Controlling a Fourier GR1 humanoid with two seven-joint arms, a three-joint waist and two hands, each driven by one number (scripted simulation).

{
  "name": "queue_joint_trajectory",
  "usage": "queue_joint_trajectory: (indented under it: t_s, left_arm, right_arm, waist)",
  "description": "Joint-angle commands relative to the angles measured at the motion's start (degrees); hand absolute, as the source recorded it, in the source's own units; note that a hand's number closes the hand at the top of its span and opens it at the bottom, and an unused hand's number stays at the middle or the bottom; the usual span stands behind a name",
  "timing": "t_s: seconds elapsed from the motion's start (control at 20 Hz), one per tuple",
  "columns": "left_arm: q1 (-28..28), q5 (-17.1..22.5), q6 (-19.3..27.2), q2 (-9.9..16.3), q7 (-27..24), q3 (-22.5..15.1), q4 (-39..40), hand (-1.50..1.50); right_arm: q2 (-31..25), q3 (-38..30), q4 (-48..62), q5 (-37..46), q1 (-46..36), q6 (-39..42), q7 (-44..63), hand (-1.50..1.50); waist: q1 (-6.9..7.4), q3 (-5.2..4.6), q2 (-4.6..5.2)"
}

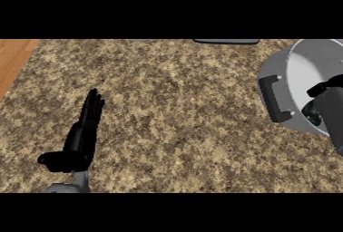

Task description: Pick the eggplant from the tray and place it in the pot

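A round grey metal pot (pixel 295 77) with a black side handle is sitting on the speckled brown granite counter (pixel 181 113). The right hand (pixel 325 88) is reaching into it; its fingers cannot be made out. The left hand (pixel 80 136) is resting open, fingers straight. The eggplant is not showing.

Table (pixel 174 113): speckled brown-and-tan granite top filling the view; strip of orange-brown wood (pixel 12 56) along its upper-left edge.
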Motion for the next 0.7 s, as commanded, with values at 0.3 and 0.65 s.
queue_joint_trajectory:
  t_s: [0.3,0.65]
  left_arm:
    - [1.02,0.31,-0.48,0.72,0.43,0.79,-0.75,0.00]
    - [-0.24,2.16,-2.07,1.85,0.63,3.01,0.79,0.00]
  right_arm:
    - [4.63,-6.38,-10.85,-9.67,3.77,-24.36,-16.90,-1.50]
    - [7.69,-12.22,-20.16,-23.30,5.74,-34.13,-31.04,-1.50]
  waist:
    - [-0.65,0.16,-0.42]
    - [-1.72,0.08,-0.57]
